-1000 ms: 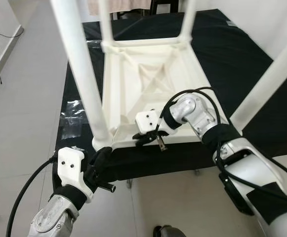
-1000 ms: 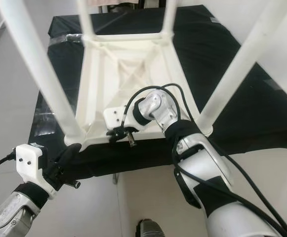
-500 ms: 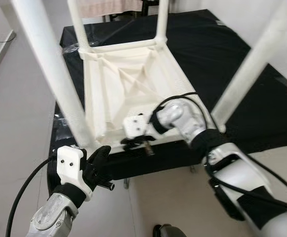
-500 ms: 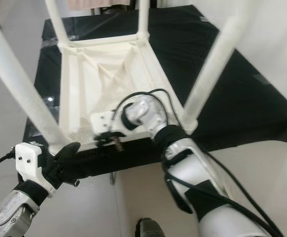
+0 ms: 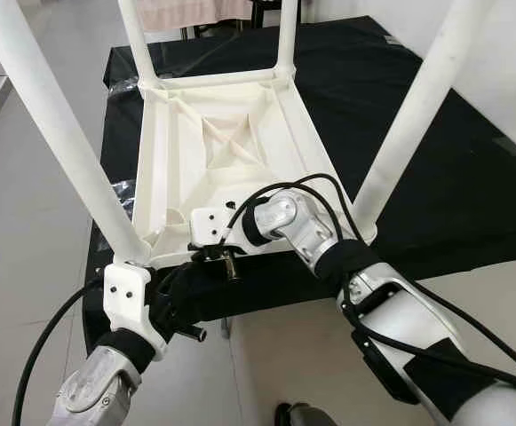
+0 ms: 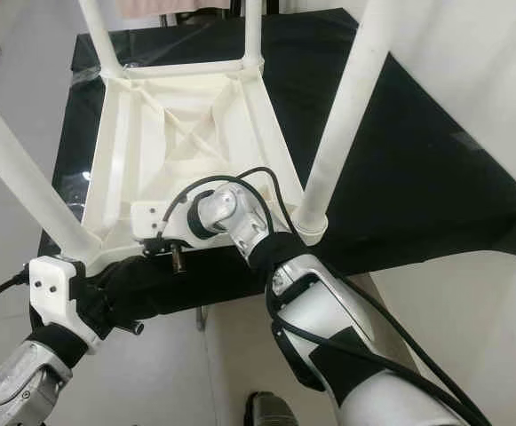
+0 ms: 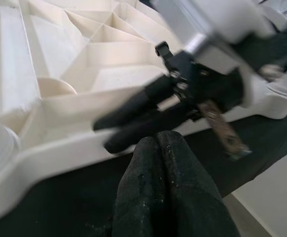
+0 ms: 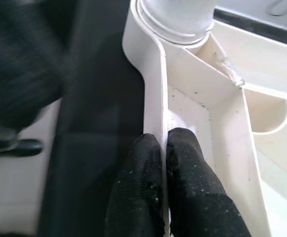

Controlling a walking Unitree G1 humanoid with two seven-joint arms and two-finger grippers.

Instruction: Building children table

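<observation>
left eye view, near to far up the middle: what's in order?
Left hand at the black table's near edge → right hand pinching the near rim of the upside-down white table → its ribbed underside → two far legs → black table beyond.

Since a second ago our right gripper [image 5: 206,253] has moved the upturned white table [image 5: 226,146] to the left by its near rim, and now pinches that rim close to the near left leg's socket. Our left gripper [image 5: 179,286] has stayed near that corner, fingers together, just below the right one.
</observation>
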